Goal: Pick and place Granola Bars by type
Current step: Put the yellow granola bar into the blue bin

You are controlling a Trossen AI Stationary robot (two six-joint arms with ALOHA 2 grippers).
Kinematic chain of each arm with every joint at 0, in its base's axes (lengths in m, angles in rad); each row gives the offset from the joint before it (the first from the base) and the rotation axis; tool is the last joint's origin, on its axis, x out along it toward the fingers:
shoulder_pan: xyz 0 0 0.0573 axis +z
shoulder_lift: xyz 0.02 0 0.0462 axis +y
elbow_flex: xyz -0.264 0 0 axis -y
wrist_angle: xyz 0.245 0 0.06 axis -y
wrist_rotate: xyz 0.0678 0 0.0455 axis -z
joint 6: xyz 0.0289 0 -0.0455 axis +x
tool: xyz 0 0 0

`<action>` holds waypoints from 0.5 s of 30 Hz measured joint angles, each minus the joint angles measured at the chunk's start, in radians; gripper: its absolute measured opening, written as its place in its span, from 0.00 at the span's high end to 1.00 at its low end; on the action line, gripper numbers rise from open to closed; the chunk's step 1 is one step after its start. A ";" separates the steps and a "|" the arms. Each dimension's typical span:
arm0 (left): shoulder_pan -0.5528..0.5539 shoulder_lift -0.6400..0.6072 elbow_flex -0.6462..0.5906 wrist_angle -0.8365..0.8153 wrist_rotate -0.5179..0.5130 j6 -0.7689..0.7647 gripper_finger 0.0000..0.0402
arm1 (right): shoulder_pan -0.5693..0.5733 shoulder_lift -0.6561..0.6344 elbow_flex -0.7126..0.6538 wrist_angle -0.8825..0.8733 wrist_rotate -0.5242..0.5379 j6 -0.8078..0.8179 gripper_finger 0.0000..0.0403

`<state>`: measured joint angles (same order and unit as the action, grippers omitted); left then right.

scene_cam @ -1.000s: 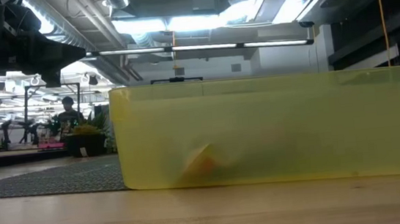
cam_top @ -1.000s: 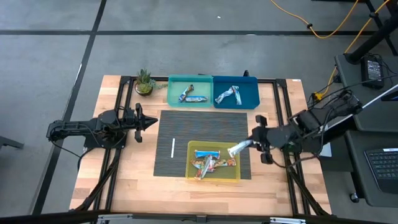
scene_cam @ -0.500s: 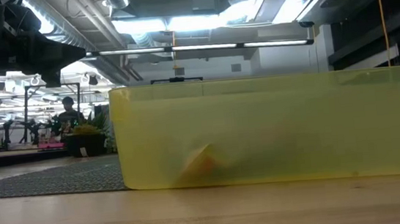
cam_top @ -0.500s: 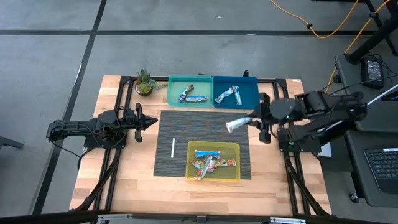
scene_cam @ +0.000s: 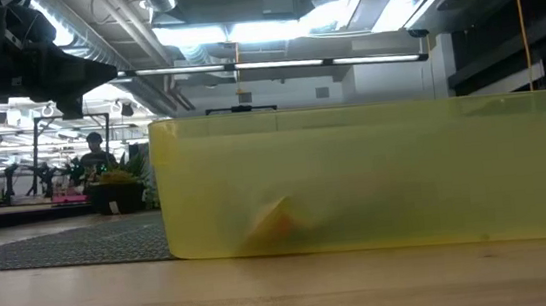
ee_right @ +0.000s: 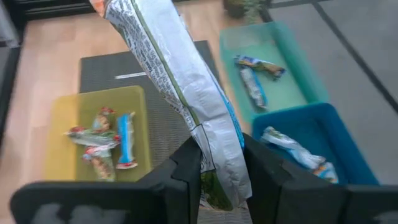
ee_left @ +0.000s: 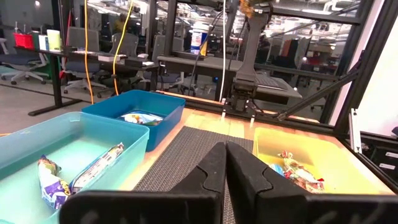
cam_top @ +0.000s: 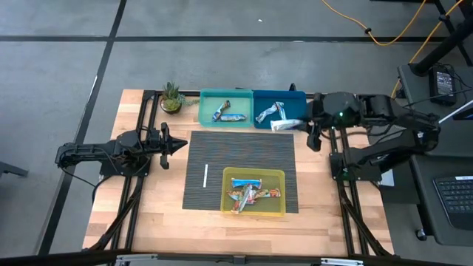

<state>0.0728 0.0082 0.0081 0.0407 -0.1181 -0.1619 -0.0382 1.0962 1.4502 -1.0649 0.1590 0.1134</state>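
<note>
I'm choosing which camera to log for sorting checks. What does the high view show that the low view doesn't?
Only the high view shows both arms: the right hand shut on a silver-blue wrapped granola bar over the dark blue bin, the teal bin, the thin white stick, and the shut left hand waiting at the left. Only the low view shows the room behind and a distant person. Both show the translucent yellow bin and ribbed grey mat.
</note>
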 joint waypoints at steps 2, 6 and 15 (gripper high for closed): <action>0.000 0.000 0.000 0.000 0.000 0.000 0.99 | -0.035 0.000 0.006 -0.010 -0.001 -0.017 0.76; 0.000 0.000 0.000 0.000 0.000 0.000 0.98 | -0.107 0.000 0.012 -0.020 -0.005 -0.044 0.76; 0.000 0.000 0.000 0.000 0.000 0.000 0.99 | -0.286 0.000 0.012 -0.023 -0.065 -0.123 0.76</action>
<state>0.0729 0.0082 0.0082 0.0408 -0.1181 -0.1619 -0.3243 1.0962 1.4620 -1.0878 0.0939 -0.0097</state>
